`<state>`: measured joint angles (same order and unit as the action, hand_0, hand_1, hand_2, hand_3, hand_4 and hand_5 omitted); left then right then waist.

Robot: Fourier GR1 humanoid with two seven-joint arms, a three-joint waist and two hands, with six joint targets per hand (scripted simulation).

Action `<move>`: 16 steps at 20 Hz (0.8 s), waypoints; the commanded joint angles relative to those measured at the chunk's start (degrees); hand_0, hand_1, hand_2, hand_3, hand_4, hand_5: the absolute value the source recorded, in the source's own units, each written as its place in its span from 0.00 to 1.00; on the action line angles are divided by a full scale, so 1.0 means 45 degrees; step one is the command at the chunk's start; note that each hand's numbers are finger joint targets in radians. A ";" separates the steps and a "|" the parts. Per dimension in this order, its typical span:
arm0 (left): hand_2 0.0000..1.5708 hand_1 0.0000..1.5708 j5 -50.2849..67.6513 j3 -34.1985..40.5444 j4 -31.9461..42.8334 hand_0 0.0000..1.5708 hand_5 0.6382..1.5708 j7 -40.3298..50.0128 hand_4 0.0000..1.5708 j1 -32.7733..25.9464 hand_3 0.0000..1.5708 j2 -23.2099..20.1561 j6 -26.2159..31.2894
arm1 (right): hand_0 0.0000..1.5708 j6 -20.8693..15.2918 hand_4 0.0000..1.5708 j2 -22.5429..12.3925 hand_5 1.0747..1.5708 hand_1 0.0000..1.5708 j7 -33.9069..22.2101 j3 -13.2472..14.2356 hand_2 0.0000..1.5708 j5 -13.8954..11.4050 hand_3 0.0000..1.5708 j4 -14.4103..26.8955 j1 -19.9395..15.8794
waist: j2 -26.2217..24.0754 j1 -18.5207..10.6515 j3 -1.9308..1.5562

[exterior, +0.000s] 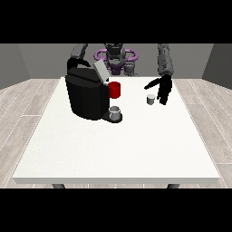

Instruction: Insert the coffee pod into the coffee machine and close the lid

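coffee pod (pixel 150 99) sitting upright on the white worktop (pixel 118 149), just beside the hand at the view's right (pixel 163 89), on its machine side | that hand hanging open, fingers down, holding nothing | other hand hiding behind coffee machine (pixel 86 93), state untellable | lid (pixel 101 71) standing raised | red part (pixel 115 89) and grey cup (pixel 115 112) at machine front

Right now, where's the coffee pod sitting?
In the front view, the coffee pod stands on the white table, right of centre, just beside the hand at the view's right and apart from the coffee machine at left.
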<state>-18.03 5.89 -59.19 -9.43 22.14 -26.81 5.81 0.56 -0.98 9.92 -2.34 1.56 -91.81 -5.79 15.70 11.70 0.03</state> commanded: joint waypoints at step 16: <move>0.00 0.00 -0.2119 -0.0568 0.4360 0.00 1.00 -0.0319 0.00 0.2834 0.00 -0.0692 0.0849 | 0.00 -0.0537 0.16 -0.0361 1.00 0.00 -0.0596 0.0764 0.00 -0.0349 0.00 0.1334 -0.1732 | 0.1029 -0.0218 -0.0002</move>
<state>-26.64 3.76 -43.83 -11.41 33.10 -30.60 7.83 -1.80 -2.33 8.66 1.07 0.22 -86.74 -12.81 20.90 11.19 -0.52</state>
